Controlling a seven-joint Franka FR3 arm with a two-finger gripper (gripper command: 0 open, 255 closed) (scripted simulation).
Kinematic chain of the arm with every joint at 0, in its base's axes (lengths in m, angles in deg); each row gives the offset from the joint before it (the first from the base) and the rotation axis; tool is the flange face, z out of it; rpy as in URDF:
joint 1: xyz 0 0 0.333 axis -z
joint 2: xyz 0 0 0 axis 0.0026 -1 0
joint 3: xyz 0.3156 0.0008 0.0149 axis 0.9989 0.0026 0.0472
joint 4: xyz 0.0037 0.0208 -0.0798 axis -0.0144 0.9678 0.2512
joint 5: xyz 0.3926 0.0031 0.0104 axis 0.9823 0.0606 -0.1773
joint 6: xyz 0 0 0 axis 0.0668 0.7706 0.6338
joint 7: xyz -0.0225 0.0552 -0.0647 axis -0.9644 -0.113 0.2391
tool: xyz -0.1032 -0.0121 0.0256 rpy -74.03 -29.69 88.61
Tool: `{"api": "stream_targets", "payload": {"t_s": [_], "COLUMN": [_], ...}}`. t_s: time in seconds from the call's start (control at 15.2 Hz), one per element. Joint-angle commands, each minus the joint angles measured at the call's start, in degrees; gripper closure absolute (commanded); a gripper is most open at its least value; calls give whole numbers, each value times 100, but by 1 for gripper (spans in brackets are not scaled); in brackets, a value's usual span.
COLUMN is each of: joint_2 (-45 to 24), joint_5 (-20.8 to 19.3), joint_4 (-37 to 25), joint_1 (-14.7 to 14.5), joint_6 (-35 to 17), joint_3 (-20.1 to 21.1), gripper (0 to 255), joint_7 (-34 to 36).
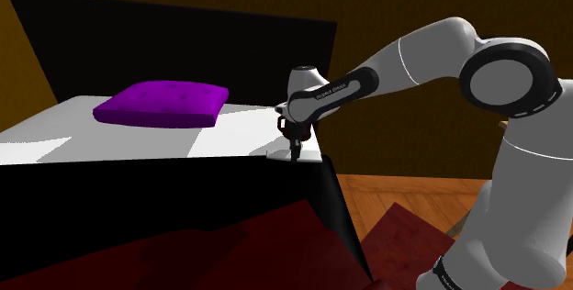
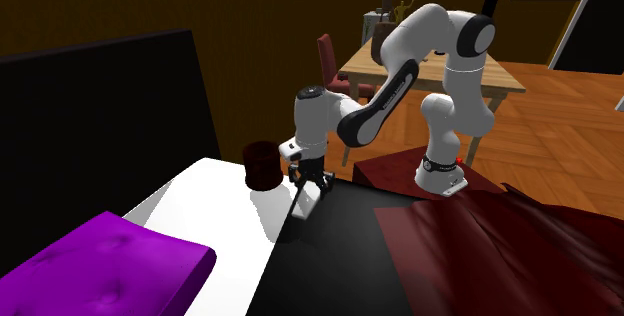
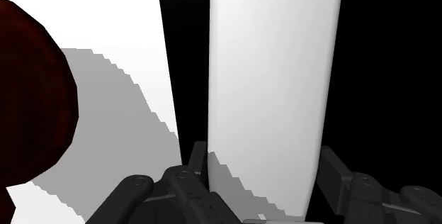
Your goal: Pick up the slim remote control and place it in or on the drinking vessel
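Observation:
The slim remote is a long plain white slab lying on the black cover near the edge of the white sheet. My gripper straddles its middle, one black finger on each long side, not yet shut on it. In the shoulder view the gripper points straight down at the bed's corner, with a sliver of the remote under it. The drinking vessel, a dark red cup, stands upright on the white sheet just beside the gripper, and its rounded side sits a short way from the remote.
A purple pillow lies on the white sheet before a black headboard. A dark red blanket covers the bed's foot. Beyond the bed stand a wooden table and a red chair.

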Motion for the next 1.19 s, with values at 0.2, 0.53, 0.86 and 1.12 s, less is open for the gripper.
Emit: {"api": "stream_targets", "payload": {"t_s": [0.2,0.53,0.86,1.12], "joint_2": [208,386,539,641], "joint_5": [-41,-76,-104,-122], "joint_4": [-136,-308,-513,-699], "joint_1": [-10,-18,-23,-27], "joint_6": [340,690,1044,1332], "joint_3": [-11,-19,-23,-25], "gripper": [255,255,255,255], "joint_7": [25,45,62,72]}}
